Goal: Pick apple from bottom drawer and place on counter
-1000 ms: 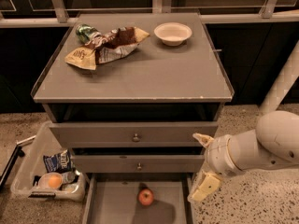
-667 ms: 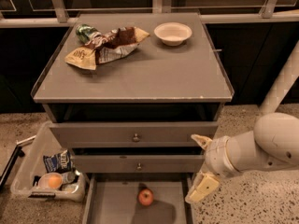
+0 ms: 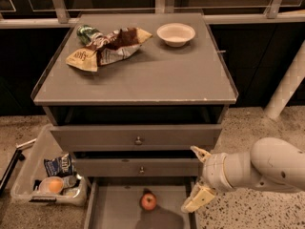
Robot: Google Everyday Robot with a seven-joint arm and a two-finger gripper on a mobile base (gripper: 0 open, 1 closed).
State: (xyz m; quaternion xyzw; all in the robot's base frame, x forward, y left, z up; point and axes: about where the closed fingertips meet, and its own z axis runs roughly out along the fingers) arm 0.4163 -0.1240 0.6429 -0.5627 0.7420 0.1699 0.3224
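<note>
The apple [image 3: 148,201], small, red with a yellowish patch, lies on the floor of the bottom drawer [image 3: 112,209], which is pulled out at the bottom of the view. My gripper [image 3: 197,176] is at the drawer's right wall, to the right of the apple and apart from it. Its two pale fingers are spread, one fingertip [image 3: 200,152] up by the middle drawer front, the other lower down over the drawer's right edge. It holds nothing. The counter [image 3: 143,78] is the grey cabinet top above.
On the counter lie a crumpled snack bag and a green can at the back left and a white bowl [image 3: 176,34] at the back right. Two knobbed drawer fronts [image 3: 138,140] sit above the open drawer. A clear bin [image 3: 43,175] with a paler orange item [image 3: 51,185] stands on the floor at left.
My gripper and arm have shifted slightly left and down toward the drawer's right edge. The apple has not moved.
</note>
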